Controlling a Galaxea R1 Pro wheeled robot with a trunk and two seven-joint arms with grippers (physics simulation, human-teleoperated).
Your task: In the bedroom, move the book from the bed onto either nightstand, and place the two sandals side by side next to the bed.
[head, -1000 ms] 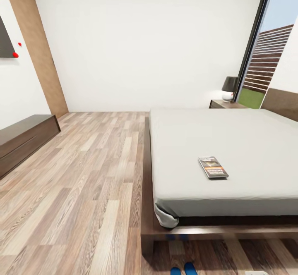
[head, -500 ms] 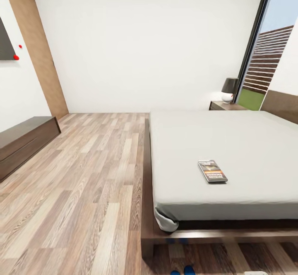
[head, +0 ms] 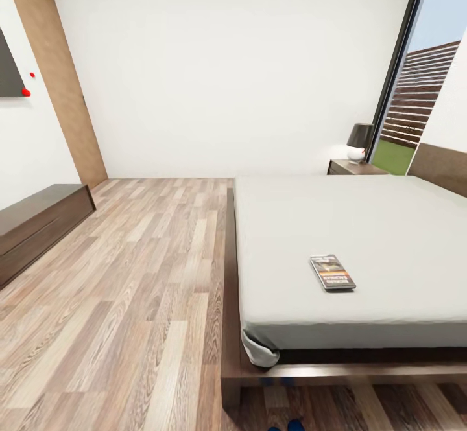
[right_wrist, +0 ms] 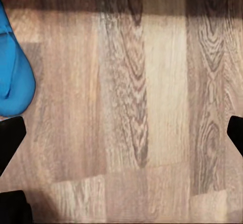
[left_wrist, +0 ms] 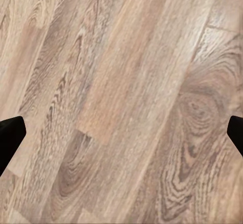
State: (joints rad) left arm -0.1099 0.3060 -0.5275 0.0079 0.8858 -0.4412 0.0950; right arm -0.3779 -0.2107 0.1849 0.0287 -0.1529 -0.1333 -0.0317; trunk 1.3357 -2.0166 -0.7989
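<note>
The paperback book [head: 332,272] lies flat on my bed's [head: 363,236] grey mattress near its foot. Both my grippers, left [left_wrist: 121,138] and right [right_wrist: 121,138], hang wide open over the plank floor [head: 130,275], a blue sandal [right_wrist: 14,70] beside the right one.

grained wood-plank floor [head: 143,288], matt cloth mattress [head: 363,236], glossy book [head: 332,272]

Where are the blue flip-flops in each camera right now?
Head view: bright blue flat flip-flops, just their tips at the bottom edge, before the dark wooden bed frame.
Right wrist view: one flip-flop, cut off at the edge.
Left wrist view: light-brown wood-plank floor.
Shared landmark: that floor.
</note>
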